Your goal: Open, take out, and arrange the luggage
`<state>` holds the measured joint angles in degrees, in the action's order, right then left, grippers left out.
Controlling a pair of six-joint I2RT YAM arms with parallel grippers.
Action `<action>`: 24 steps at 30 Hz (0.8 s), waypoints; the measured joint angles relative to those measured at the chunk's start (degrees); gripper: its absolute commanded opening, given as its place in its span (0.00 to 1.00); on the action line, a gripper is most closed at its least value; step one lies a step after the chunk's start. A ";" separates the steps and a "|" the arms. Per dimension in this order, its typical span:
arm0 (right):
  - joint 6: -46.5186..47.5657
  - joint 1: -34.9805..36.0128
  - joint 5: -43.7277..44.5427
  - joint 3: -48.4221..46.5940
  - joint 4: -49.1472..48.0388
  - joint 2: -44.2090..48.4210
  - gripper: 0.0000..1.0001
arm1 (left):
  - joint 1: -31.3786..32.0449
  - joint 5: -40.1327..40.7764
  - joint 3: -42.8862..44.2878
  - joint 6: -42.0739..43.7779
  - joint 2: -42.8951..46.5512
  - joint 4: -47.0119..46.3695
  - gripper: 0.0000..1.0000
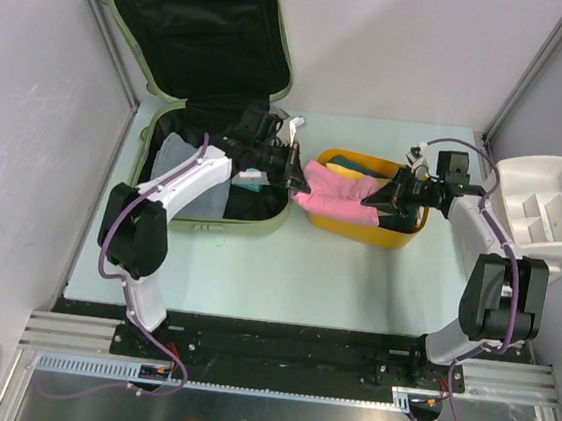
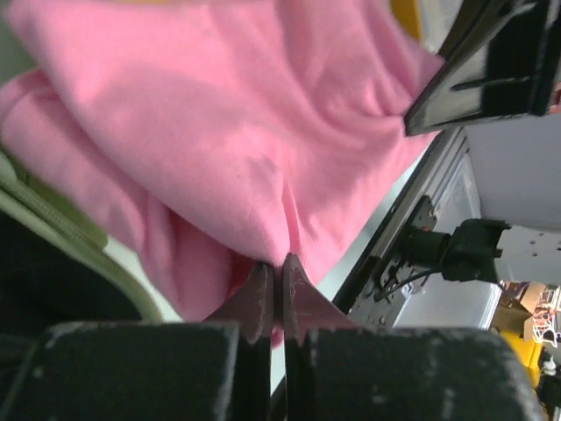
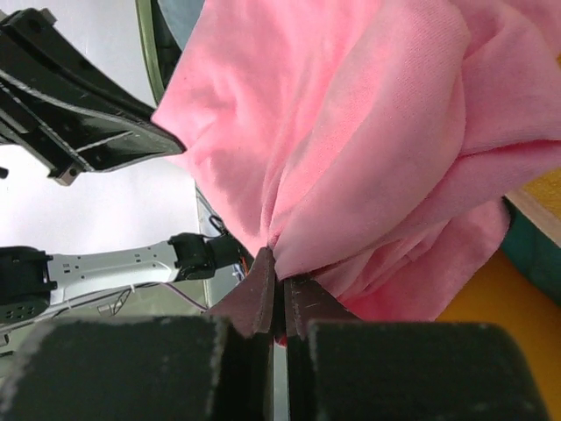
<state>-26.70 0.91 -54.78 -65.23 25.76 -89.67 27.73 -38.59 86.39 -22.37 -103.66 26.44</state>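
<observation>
Two-arm handling of a garment, read from the near edge outward. Above the pale table (image 1: 285, 271) the left gripper (image 1: 299, 182) and the right gripper (image 1: 374, 202) face one another. Each is pinched tight on an opposite edge of one pink cloth (image 1: 338, 198). The wrist views confirm this: the left gripper (image 2: 279, 263) has its tips together with a fold of the pink cloth (image 2: 219, 132) between them, and the right gripper (image 3: 279, 259) nips the pink cloth (image 3: 368, 132) in the same manner. The cloth sags between them over the yellow tub (image 1: 359, 231), which also holds darker folded items. The white divided tray (image 1: 547, 213) sits at the right. The luggage (image 1: 194, 35) lies at the far left, lid raised against the back wall, with some contents remaining in its base. The step in hand appears to be spreading or folding the cloth. To do it well, both pinches should remain firm while the arms move at matched height and pace. Draw the fabric taut without tugging it from either grip, and keep it clear of the tub rim.
</observation>
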 measured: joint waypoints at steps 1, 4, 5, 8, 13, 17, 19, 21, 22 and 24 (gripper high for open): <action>0.00 -0.42 0.11 -0.20 0.24 0.00 0.00 | 0.07 -0.57 1.18 0.00 -0.31 0.35 0.00; -0.13 -1.95 0.48 -3.32 0.98 -0.44 0.00 | 0.26 -1.60 6.49 0.35 -1.79 1.57 0.00; -0.22 -2.62 0.63 -4.92 0.96 -0.74 0.00 | 0.31 -1.99 9.31 0.44 -2.69 1.62 0.00; -0.61 -4.94 0.98 -12.70 -0.04 -2.78 0.00 | 0.44 -2.49 19.65 0.63 -6.25 1.62 0.00; -0.66 -6.97 1.40 -26.71 -0.81 -8.09 0.00 | 0.44 -2.25 37.79 1.92 -13.49 1.25 0.00; -0.87 -8.28 1.53 -38.32 -2.89 -14.49 0.00 | 0.42 -1.25 52.39 2.49 -21.35 -0.81 0.00; -1.11 -8.96 1.57 -42.14 -3.45 -17.25 0.00 | 0.42 -0.55 54.31 2.75 -23.30 -3.80 0.00; -1.55 -9.46 1.60 -45.18 -4.37 -19.91 0.00 | 0.42 -0.11 54.21 2.84 -24.57 -7.54 0.00; -1.64 -9.57 1.66 -46.23 -4.83 -21.00 0.00 | 0.42 0.09 53.79 2.82 -25.20 -10.51 0.00; -1.68 -9.88 2.03 -47.58 -5.97 -22.93 0.00 | 0.42 1.03 51.41 2.43 -25.81 -17.25 0.00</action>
<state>-28.38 -8.97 -52.75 -112.81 19.79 -112.60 28.14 -37.56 137.80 -19.94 -129.47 9.19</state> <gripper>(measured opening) 0.022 0.016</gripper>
